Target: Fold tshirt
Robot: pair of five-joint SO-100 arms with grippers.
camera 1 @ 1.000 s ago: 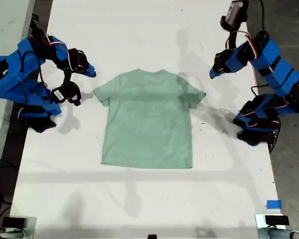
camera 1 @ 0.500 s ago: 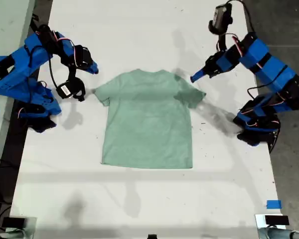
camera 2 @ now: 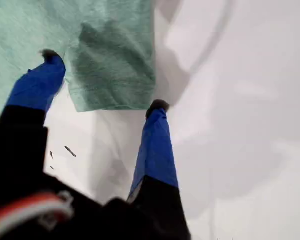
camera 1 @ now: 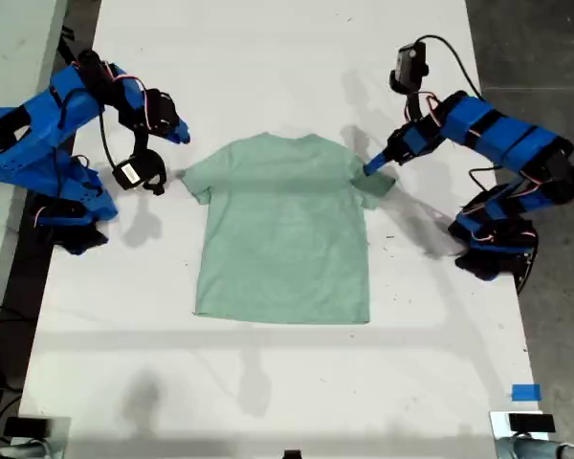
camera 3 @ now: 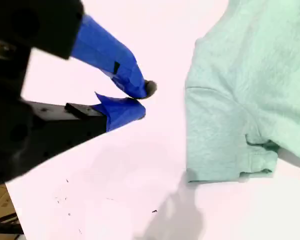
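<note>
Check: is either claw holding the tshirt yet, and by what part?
Nothing held. My first gripper is open, its claw astride the sleeve hem of the tshirt. My second gripper is nearly shut, off the cloth.

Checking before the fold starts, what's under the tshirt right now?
The tshirt lies flat on the white table, which shows bare all around it. Whatever might sit beneath the cloth is covered; no lump shows. My first hand straddles one sleeve's edge.

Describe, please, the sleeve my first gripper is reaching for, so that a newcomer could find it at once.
On the white table lies one pale mint-green tshirt, collar away from the camera. The sleeve is the one on the exterior view's right, with my first gripper open, its fingers straddling the hem. The other sleeve has my second gripper shut beside it, not over it.
</note>
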